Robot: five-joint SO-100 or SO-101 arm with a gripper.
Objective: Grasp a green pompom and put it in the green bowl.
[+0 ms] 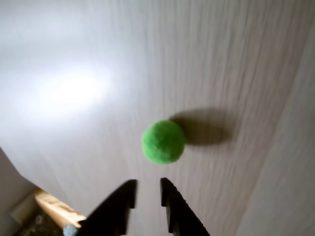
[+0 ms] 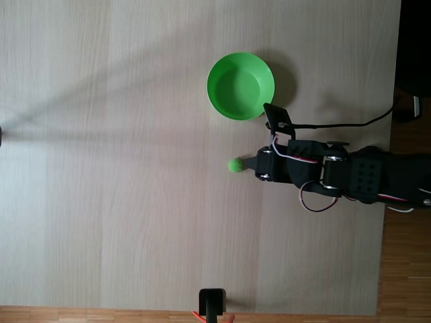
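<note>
Since the pompom [image 1: 163, 141] looks soft and light, it should be pinched gently round its middle; it lies just ahead of the gripper [image 1: 147, 189], whose fingers are held slightly apart.

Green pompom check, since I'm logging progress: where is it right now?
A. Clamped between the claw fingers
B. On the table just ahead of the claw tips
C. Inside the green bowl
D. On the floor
B: the green pompom lies on the table, casting a shadow, just beyond the claw, whose tips do not touch it; in the fixed view the green bowl holds nothing.
</note>
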